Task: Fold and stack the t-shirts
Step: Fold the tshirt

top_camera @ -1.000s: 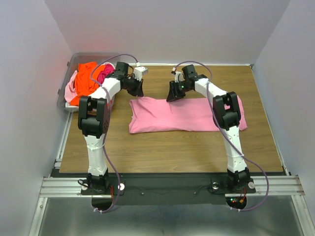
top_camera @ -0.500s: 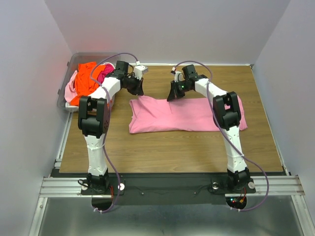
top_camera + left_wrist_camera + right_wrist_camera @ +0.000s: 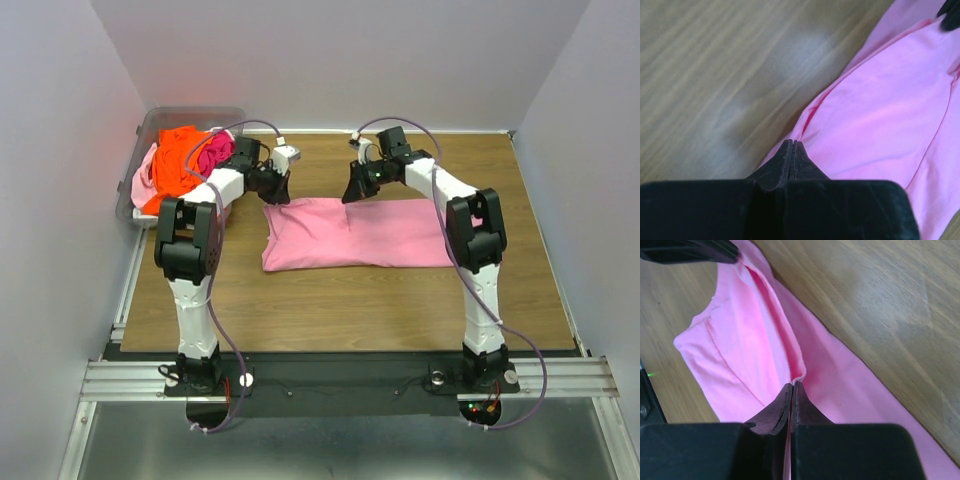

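Note:
A light pink t-shirt lies spread on the wooden table, folded into a long band. My left gripper is at the band's far left corner. In the left wrist view its jaws are shut, with the shirt's edge puckering at the tips. My right gripper is at the far edge near the middle. It is shut on a raised fold of the pink cloth. More t-shirts are heaped in the bin: orange, hot pink and pale pink.
A clear plastic bin stands at the table's back left corner, close beside the left arm. White walls close in the table at the back and on both sides. Bare wood lies between the shirt and the arm bases.
The right gripper's jaws have shut on the shirt's far edge. Both wrists have shifted slightly, and the right elbow has moved to the right. The shirt lies as before.

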Robot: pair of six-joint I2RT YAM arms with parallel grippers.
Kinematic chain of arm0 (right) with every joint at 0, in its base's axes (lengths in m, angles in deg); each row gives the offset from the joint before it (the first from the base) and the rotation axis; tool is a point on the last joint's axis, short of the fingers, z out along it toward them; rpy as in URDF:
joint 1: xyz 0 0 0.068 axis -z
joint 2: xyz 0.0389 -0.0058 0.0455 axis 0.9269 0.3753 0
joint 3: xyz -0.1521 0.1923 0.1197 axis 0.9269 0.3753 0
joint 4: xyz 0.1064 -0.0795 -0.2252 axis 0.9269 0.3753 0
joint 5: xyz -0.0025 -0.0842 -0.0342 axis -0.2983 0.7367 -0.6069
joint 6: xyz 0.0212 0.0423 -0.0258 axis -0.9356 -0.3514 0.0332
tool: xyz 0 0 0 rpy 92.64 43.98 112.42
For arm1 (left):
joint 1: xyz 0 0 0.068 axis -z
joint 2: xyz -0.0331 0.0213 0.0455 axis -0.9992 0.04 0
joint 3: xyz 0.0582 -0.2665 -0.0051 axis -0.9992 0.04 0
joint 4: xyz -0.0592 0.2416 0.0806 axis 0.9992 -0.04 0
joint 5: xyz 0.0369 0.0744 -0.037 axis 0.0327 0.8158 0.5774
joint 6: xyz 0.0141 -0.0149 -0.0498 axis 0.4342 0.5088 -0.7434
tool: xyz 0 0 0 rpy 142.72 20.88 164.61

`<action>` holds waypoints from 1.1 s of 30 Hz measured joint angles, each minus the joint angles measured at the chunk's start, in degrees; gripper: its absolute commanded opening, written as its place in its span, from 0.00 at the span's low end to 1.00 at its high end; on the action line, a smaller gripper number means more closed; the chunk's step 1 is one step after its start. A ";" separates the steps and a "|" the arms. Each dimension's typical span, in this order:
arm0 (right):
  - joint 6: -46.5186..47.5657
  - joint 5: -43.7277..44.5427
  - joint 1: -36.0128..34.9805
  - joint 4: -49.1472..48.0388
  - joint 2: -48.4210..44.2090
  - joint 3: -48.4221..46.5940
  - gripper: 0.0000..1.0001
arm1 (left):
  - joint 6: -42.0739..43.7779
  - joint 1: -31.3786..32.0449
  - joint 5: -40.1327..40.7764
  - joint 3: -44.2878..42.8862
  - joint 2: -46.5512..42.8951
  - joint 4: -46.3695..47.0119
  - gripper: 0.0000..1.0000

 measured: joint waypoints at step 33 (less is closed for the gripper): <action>13.22 -3.78 -1.44 0.15 -12.76 19.58 0.43 | 21.00 0.07 -0.39 27.30 -19.43 4.39 0.36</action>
